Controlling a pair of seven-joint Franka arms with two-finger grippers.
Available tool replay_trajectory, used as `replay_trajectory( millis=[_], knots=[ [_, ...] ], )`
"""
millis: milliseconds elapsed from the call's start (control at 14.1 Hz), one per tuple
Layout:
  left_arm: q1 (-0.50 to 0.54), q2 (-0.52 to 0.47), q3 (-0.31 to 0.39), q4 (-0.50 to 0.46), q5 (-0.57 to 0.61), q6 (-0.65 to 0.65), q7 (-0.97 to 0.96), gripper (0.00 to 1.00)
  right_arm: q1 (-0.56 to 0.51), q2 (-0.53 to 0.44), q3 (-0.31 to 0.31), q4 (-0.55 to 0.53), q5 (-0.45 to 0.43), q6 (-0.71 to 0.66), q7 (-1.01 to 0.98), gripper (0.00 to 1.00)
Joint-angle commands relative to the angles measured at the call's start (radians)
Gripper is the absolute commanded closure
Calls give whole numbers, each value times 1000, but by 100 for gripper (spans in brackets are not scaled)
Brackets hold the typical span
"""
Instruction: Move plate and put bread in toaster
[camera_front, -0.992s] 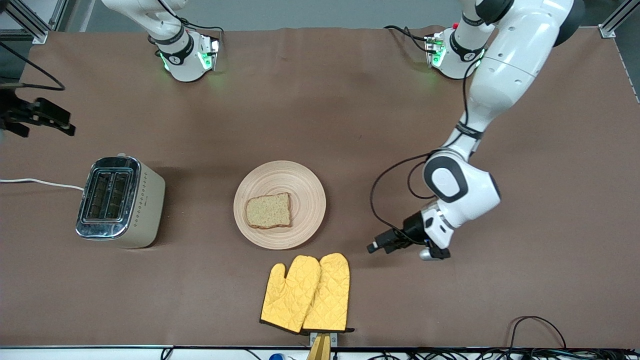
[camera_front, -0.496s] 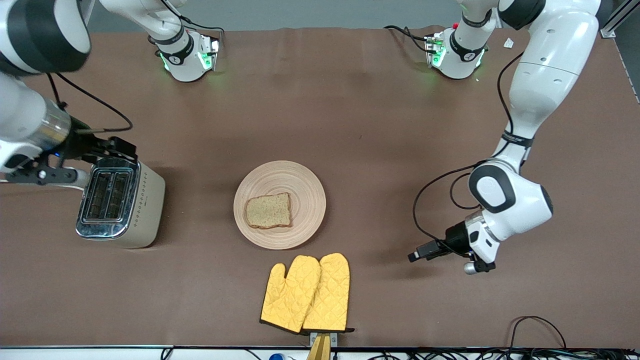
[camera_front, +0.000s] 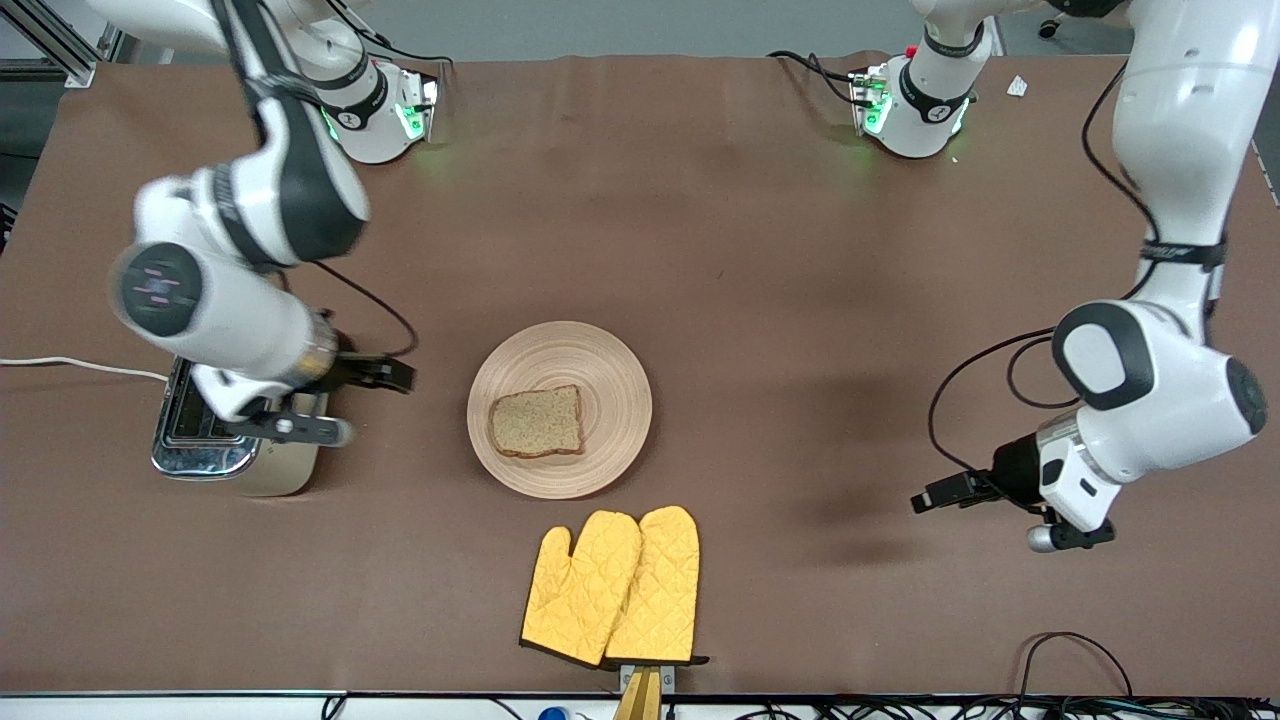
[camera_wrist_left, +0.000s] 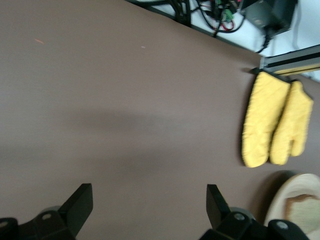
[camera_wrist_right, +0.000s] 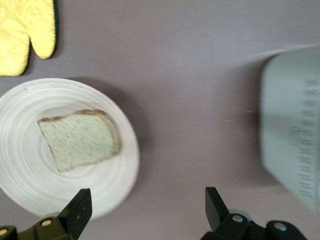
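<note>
Swinging in from the table edge since a sec ago, the right gripper (camera_front: 385, 375) now hangs over the tabletop (camera_front: 700, 220) between toaster (camera_front: 235, 465) and plate (camera_front: 560, 345), fingers (camera_wrist_right: 75, 212) spread wide, nothing held. Left gripper (camera_front: 925, 497) has pulled back toward the left arm's end, fingers (camera_wrist_left: 80, 202) apart too, empty. Bread (camera_front: 537, 421) unmoved on the wooden plate at mid-table; yellow oven mitts (camera_front: 612, 587) lie nearer the front camera, just beside the plate.
</note>
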Motion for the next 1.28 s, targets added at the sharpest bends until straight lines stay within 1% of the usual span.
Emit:
replay_trajectory(
  millis=[0, 71, 142, 283, 425, 567, 638, 779, 921, 1062, 1204],
  knots=[
    [-19, -115, -9, -19, 221, -110, -136, 0, 41, 72, -9, -10, 5, 96, 77, 0],
    [-22, -149, -17, -11, 290, -165, -151, 0, 48, 106, -9, -13, 5, 140, 102, 0],
    [-22, -175, -24, 1, 326, -220, -151, 0, 56, 134, -9, -14, 5, 174, 107, 0],
    [-15, -248, -33, 10, 335, -318, -156, 0, 62, 174, -9, -33, 5, 240, 108, 0],
    [-11, -316, -37, 10, 338, -391, -153, 0, 67, 184, -9, -95, 5, 338, 110, 0],
    [-8, -371, -35, 10, 340, -469, -148, 0, 93, 192, -9, -155, 5, 436, 168, 0],
    [-8, -394, -34, 12, 341, -498, -148, 0, 110, 200, -9, -158, 5, 443, 183, 0],
    [-8, -431, -30, 13, 355, -506, -147, 0, 121, 201, -10, -160, 5, 436, 221, 0],
    [-5, -437, -24, 21, 357, -518, -141, 0, 147, 204, -10, -165, 2, 440, 248, 1],
    [12, -433, -27, 70, 355, -567, -138, 0, 148, 212, -10, -165, 0, 441, 251, 8],
    [17, -433, -17, 78, 357, -583, -138, 0, 148, 217, -10, -163, -1, 447, 251, 17]
  ],
)
